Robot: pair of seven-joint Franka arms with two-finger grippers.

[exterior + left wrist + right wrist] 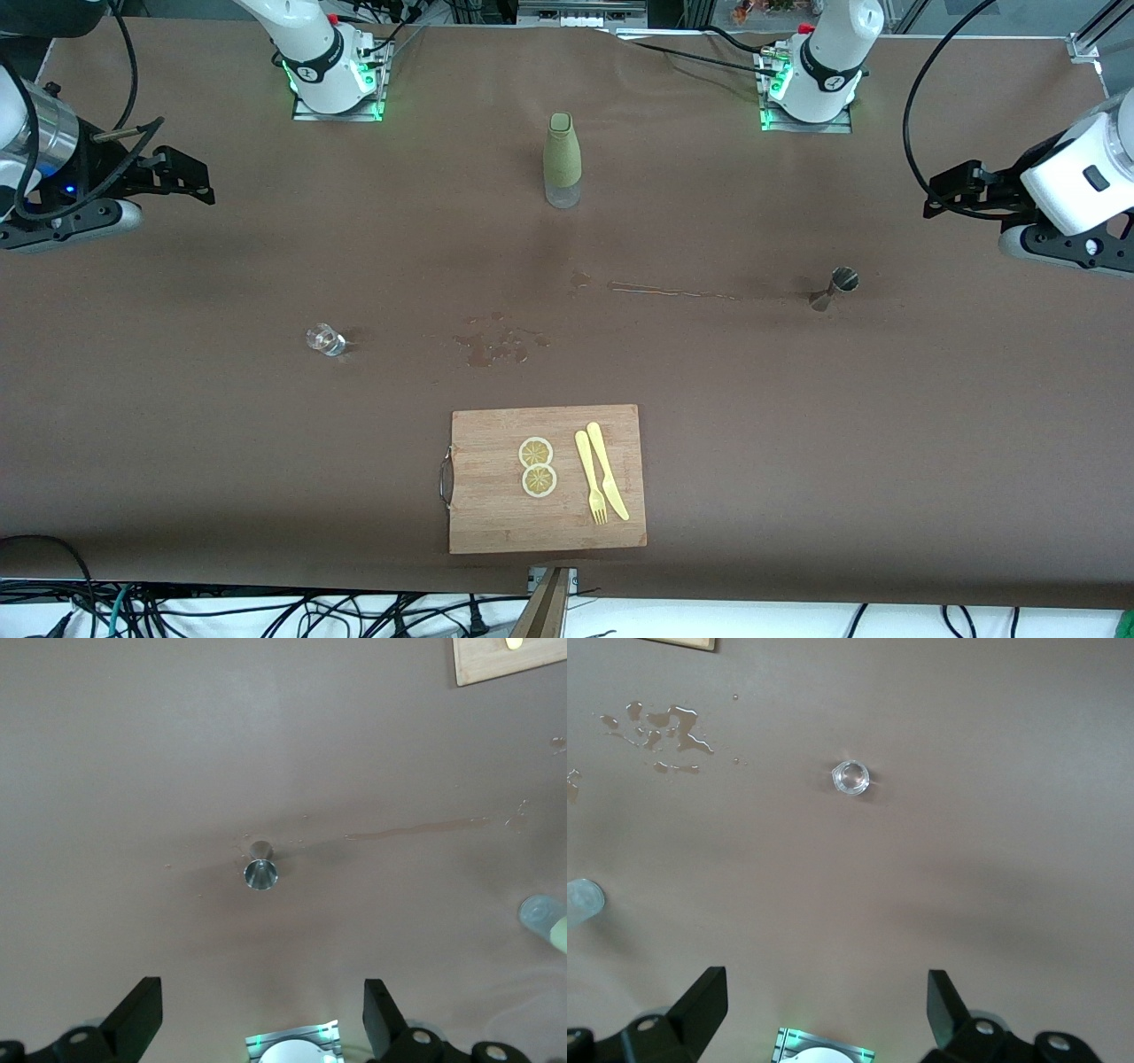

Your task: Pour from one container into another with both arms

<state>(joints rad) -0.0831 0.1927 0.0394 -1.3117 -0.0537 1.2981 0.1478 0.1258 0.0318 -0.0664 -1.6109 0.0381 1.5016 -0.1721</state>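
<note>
Reaching comes first: your left gripper (932,193) hangs open and empty over the bare table, metal measuring cup (835,287) toward the camera from it. Right gripper (197,175), open too; small glass (325,339) well apart from the cup. Descend straight, centred; spilled drops (496,341) between them.

Left arm (1076,190): big white jointed thing, black bands, base at top edge of table, reaching out over its own end. Left gripper (263,1014) up in air over bare brown table, small metal jigger (260,870) standing below it, fingers wide apart, nothing held.

Right arm (35,146): same build, hanging over its own end of table. Right gripper (826,1005) also spread wide and empty, over bare table, small clear glass (850,778) upright below.
</note>
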